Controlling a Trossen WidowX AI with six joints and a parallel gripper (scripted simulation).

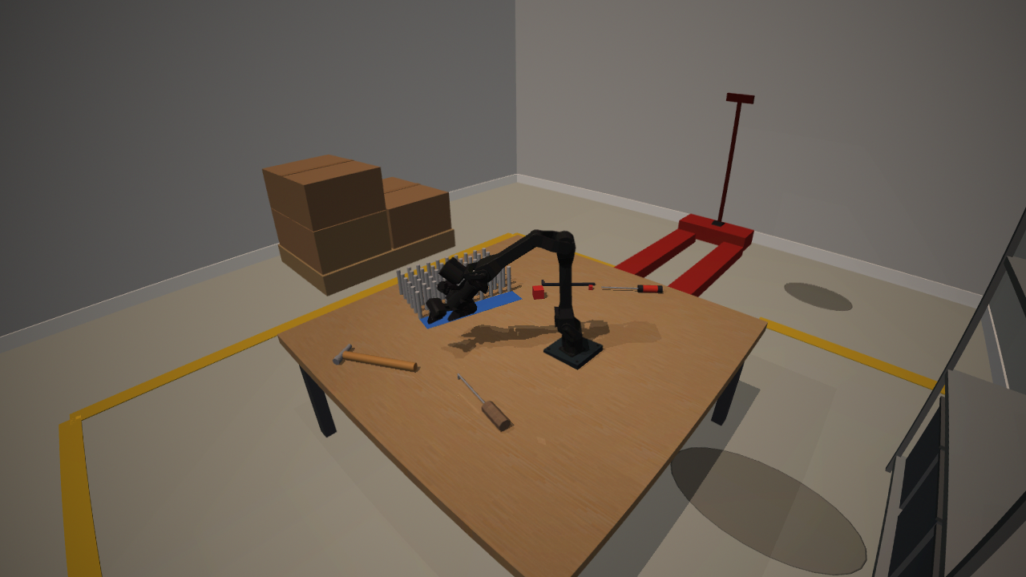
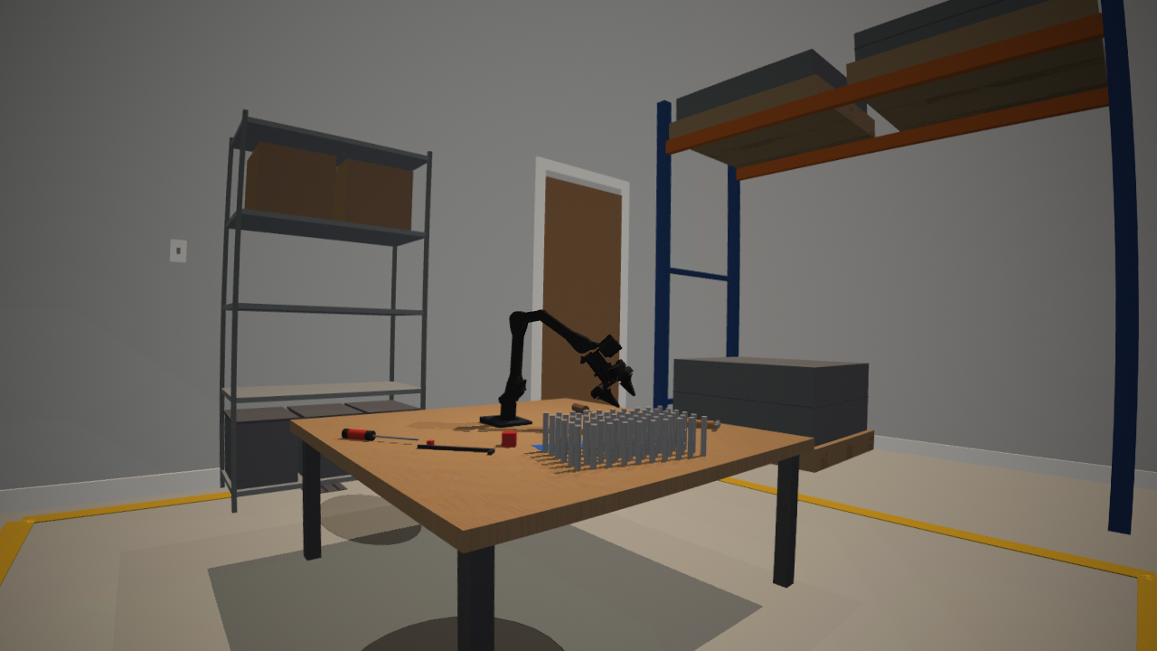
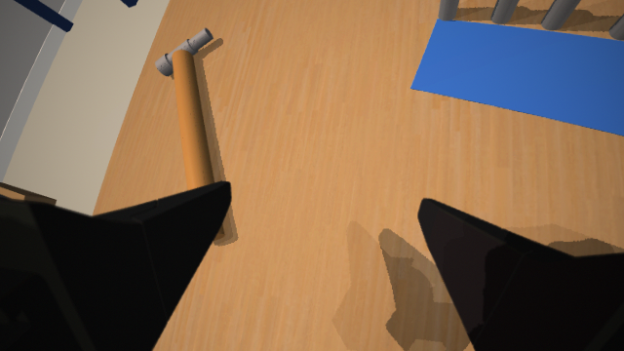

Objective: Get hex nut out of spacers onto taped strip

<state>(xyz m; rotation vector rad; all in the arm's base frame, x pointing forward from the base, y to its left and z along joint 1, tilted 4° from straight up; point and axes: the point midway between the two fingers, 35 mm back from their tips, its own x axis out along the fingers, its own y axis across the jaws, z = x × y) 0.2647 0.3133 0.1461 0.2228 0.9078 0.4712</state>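
Note:
My gripper [image 1: 446,316] [image 2: 625,398] [image 3: 326,199] is open and empty, above the table in front of the spacers' hammer-side end. The standing grey spacers [image 1: 509,278] [image 2: 703,435] [image 3: 561,14] are upright in rows. The blue taped strip [image 1: 502,301] [image 3: 517,73] lies in front of them, at the upper right in the wrist view. I cannot see the nut. A hammer [image 1: 380,361] [image 3: 192,122] lies beyond my left finger in the wrist view. A thin-shafted tool with a brown handle [image 1: 494,414] lies near the table's front. A black bar [image 1: 552,284] [image 2: 456,448] with a bent end lies behind the arm's base.
A red-handled screwdriver [image 1: 649,288] [image 2: 358,434] lies beyond the black bar. A red block [image 1: 538,292] [image 2: 509,438] stands between that bar and the spacers. A smaller red piece [image 1: 591,287] [image 2: 430,442] lies by the bar's other end.

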